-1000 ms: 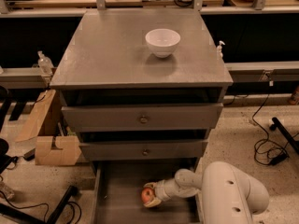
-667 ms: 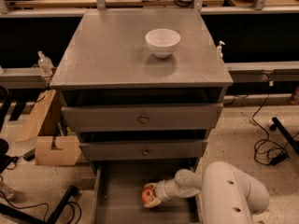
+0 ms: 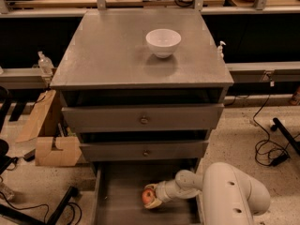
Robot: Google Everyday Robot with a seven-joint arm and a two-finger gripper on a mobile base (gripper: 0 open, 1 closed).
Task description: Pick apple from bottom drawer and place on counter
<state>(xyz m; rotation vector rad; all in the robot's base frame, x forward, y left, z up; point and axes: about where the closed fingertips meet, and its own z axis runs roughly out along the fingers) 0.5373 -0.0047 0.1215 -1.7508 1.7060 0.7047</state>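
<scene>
The apple (image 3: 148,196), small and red-orange, lies in the open bottom drawer (image 3: 117,205), a grey tray pulled out below the two knobbed drawers. My gripper (image 3: 152,197) reaches in from the right at the end of the white arm (image 3: 229,196) and its fingers sit closed around the apple, low in the drawer. The grey counter (image 3: 112,55) is the flat top of the cabinet, well above the gripper.
A white bowl (image 3: 163,42) stands on the counter toward the back right. Two upper drawers (image 3: 143,120) are slightly open. A cardboard box (image 3: 51,146) and cables lie on the floor to the left; more cables (image 3: 269,149) lie to the right. Wooden benches run behind.
</scene>
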